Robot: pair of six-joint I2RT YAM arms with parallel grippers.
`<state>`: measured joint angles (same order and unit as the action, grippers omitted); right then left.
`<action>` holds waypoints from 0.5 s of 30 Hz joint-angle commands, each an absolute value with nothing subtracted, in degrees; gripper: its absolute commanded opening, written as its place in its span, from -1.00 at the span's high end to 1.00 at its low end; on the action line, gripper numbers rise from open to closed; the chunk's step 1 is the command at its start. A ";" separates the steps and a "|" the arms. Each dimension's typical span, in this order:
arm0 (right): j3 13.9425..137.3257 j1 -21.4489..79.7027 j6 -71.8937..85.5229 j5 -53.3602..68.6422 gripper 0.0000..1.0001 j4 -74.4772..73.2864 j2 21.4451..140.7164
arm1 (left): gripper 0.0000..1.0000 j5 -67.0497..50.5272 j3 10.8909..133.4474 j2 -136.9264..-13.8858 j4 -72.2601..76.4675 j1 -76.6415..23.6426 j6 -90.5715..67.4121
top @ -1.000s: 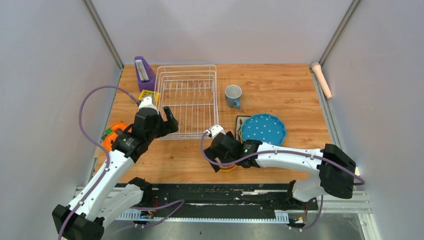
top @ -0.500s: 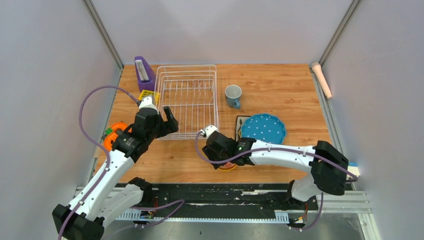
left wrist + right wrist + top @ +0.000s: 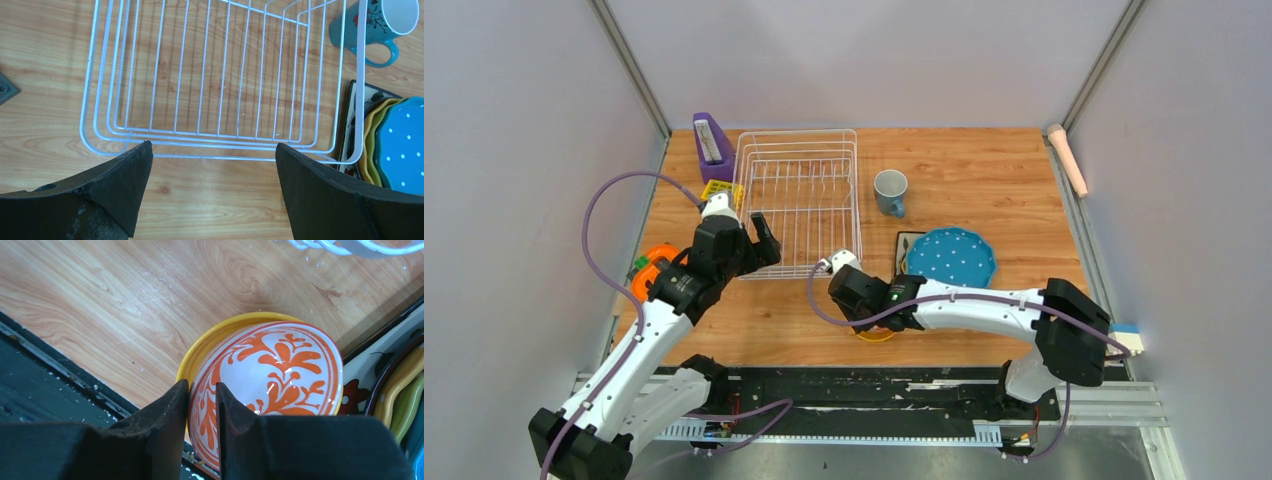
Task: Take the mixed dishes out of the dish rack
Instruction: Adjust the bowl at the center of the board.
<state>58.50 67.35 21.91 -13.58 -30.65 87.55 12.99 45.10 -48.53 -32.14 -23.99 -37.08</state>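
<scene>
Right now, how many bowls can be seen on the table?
2. The patterned bowl sits nested inside the yellow bowl, near the table's front edge; the right fingers straddle the patterned bowl's rim. More could be hidden under the right arm.

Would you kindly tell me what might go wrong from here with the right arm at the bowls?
1. The right gripper pinches only the near rim of the orange-and-white patterned bowl; if lifted, the bowl may tilt or slip out.
2. That bowl sits nested in the yellow bowl, which might get dragged along.
3. Both lie close to the near edge of the table, so a nudge could push them off.
</scene>
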 commanded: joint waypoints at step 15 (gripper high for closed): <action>65.55 70.40 22.98 -20.13 0.19 -35.95 93.89 | -1.00 13.80 45.09 -48.43 -30.76 -24.17 -35.99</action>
